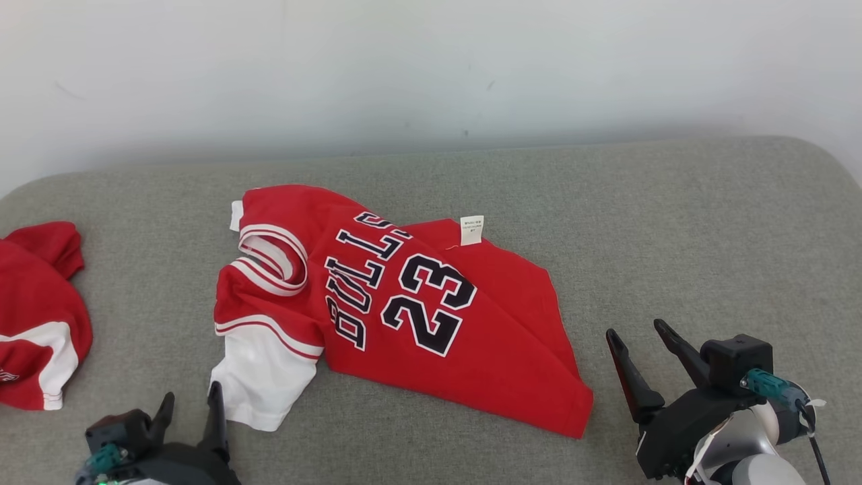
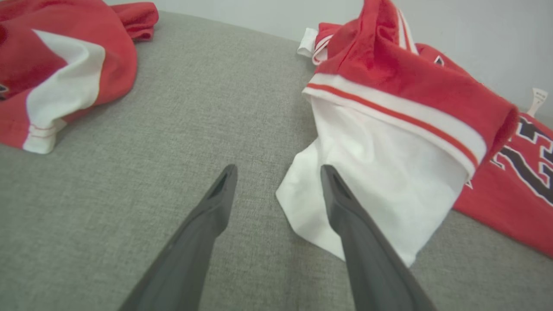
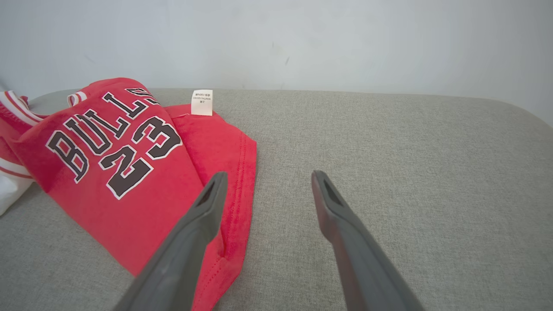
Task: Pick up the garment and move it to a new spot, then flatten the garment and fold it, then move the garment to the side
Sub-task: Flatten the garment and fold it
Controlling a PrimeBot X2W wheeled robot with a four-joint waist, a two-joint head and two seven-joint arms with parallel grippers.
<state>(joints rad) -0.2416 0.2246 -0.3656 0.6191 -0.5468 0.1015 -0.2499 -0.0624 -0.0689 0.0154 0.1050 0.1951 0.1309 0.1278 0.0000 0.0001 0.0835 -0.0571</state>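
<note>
Left gripper and right gripper both gape, empty. Shirt runs upper left to lower right between them, sleeve nearest the left.

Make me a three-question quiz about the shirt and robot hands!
1. Where does the other red garment lie? A) left of the shirt B) right of it C) on top of it
2. What colour is the shirt's near sleeve? A) blue B) white C) green
3. How are the left gripper and right gripper? A) both shut on the shirt B) one shut, one open C) both open, holding nothing
Answers: 1 A, it lies at the robot's left. 2 B, white below striped trim. 3 C, fingers spread, gripping nothing.
</note>
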